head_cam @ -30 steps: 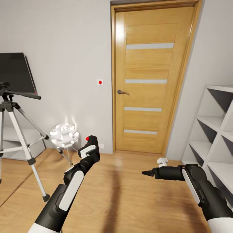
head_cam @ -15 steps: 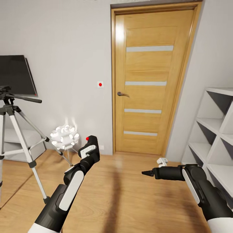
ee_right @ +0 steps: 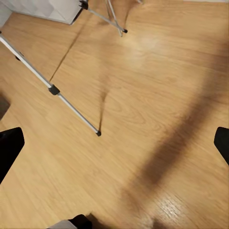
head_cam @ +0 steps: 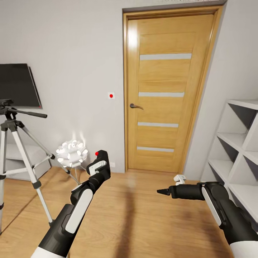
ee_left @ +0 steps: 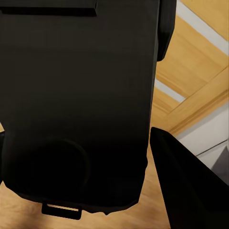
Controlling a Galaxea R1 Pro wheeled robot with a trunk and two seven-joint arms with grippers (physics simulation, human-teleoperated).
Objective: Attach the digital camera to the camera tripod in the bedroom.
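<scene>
Upright in the left gripper [head_cam: 98,165] sat the digital camera [head_cam: 101,157], its red dot on top, the fingers clamped on its black body and held over the wood floor [head_cam: 143,215] at the head view's lower middle-left. Seen from the left wrist, the digital camera [ee_left: 78,105] was a dark slab lying right against the lens, with one black finger [ee_left: 183,186] beside it and a slice of the oak door and floor past its edge. The camera tripod [head_cam: 16,157] stood well apart from the camera, at the head view's far left, silver legs spread, black head and long pan handle up in front of a black wall TV [head_cam: 18,86]. Between tripod and raised left arm glowed a white spiky-ball lamp [head_cam: 71,152] on thin legs, close to the wall. The right gripper [head_cam: 163,191] pointed leftward, low over the floor, holding nothing; from the head its fingers looked like a single dark point, while the right wrist view showed the black fingertips [ee_right: 9,150] wide apart at opposite edges, bare floor between them. That same view picked out one tripod leg [ee_right: 52,90] running down to its foot on the boards. An oak door [head_cam: 163,89] stood shut straight ahead, and a grey cube shelf [head_cam: 236,150] stood beside the right arm.
</scene>
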